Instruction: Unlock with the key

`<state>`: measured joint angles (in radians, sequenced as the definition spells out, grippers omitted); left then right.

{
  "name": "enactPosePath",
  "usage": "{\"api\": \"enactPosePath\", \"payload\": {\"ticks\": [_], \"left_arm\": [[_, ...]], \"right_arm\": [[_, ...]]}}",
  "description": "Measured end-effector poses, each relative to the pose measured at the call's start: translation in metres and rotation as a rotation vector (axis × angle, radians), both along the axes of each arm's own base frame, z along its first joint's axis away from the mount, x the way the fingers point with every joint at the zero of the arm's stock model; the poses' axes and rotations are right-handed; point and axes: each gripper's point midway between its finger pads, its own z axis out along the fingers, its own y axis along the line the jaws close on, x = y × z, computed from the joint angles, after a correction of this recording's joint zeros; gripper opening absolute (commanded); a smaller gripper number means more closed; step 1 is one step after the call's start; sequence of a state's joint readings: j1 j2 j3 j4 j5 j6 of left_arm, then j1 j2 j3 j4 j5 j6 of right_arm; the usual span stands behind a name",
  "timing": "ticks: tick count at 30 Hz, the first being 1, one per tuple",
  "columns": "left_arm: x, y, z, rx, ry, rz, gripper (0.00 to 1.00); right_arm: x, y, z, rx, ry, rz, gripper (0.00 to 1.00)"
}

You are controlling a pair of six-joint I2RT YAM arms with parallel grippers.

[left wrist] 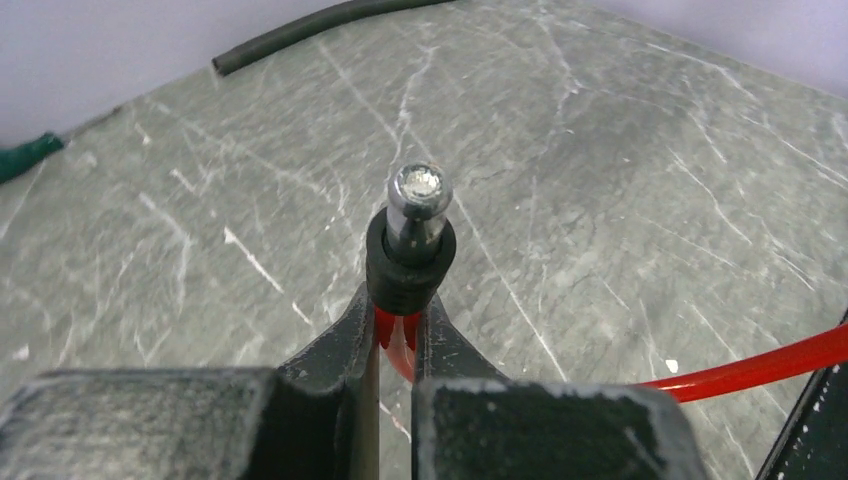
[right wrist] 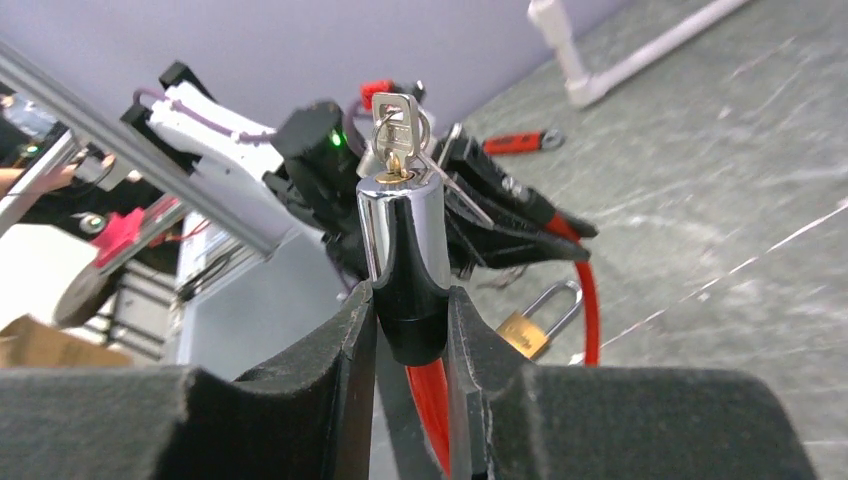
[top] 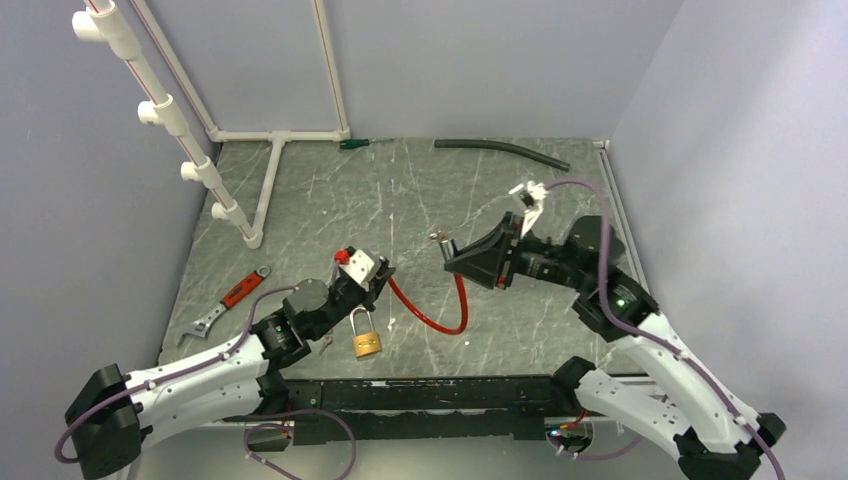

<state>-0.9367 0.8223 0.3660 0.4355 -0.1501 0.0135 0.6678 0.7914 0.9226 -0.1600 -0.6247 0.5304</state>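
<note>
**Cable lock gripped at both ends**

Near the surface's (top: pixel 400 200) front edge, the left end effector (left wrist: pixel 400 330) pinches the red cable (top: pixel 440 322) behind its metal pin (left wrist: pixel 418 200), with a brass padlock (top: pixel 366 343) beside it. Rightward, the right end effector (right wrist: pixel 410 320) clamps the chrome lock barrel (right wrist: pixel 398 245), key (right wrist: pixel 398 122) inserted.

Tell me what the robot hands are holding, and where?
The left gripper pinches the red cable just below its black collar. The right gripper clamps the chrome lock barrel at its black base, key in its top.
</note>
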Motion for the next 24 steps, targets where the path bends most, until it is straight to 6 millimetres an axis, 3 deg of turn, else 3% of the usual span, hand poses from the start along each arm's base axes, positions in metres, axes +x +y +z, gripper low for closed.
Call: {"api": "enactPosePath", "payload": {"ticks": [6,10,24], "left_arm": [[0.01,0.022,-0.021,-0.037,0.104,0.157,0.0],[0.018,0.034,-0.037,-0.065,0.186,0.265,0.0],[0.027,0.044,-0.072,-0.142,0.363,0.388,0.0]], "right_arm": [[-0.004,-0.035,0.051,0.029,-0.177,-0.157,0.0],[-0.009,-0.054,0.065,0.029,-0.231,-0.23,0.0],[-0.01,-0.074,0.057,-0.027,-0.245,-0.307,0.0]]}}
